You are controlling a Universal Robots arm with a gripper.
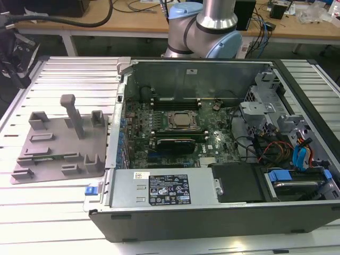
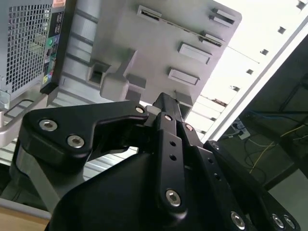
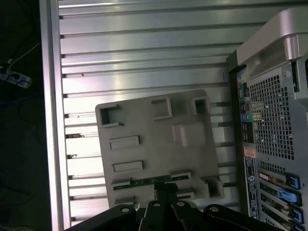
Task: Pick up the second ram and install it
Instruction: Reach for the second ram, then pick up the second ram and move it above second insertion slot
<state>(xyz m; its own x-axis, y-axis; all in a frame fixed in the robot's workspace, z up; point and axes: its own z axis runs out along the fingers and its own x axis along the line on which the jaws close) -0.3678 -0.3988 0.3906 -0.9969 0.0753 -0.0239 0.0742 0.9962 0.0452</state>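
One black end effector (image 3: 166,189) hangs with its tip right at the thin green circuit-board ram stick (image 3: 144,182); its fingers are together, with nothing held. The stick lies in a slot of the flat grey plastic tray (image 3: 154,120), which rests on the ribbed metal desk (image 3: 144,53) beside the open black computer case (image 1: 212,226).

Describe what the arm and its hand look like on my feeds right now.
In the exterior view the arm is a silver-grey metal tube with rounded light-blue joint caps. In the second wrist view the hand is matte black: flat, angular linkage plates pinned with shiny silver socket-head screws, mounted on a bulky, rounded black body.
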